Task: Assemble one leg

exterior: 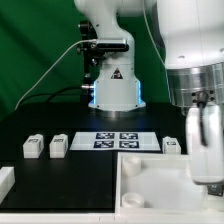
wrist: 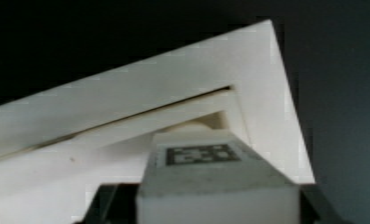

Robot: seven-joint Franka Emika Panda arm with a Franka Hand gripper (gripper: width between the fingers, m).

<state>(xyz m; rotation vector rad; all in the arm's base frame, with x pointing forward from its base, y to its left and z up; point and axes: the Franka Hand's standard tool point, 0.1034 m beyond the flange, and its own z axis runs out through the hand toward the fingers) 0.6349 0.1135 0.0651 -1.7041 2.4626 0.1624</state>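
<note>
Fingers (wrist: 203, 200) clamp the leg (wrist: 207, 172) on its flat sides, just over the panel (wrist: 200, 95) corner. Looks light, rigid, slick plastic; grip squarely or it may twist.

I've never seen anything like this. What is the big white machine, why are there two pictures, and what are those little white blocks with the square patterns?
The white machine is a robot arm bolted to a black table. One picture comes from a camera standing off the arm; the other from a camera on its wrist, looking down past its gripper.

On the table lie small white furniture legs, each with a black-and-white tag that helps cameras find it. The flat sheet with four tags is the marker board, fixed in place. In front is the large white panel that the legs belong to.

In the wrist view, the gripper seems to hold one leg over the panel's corner.
</note>
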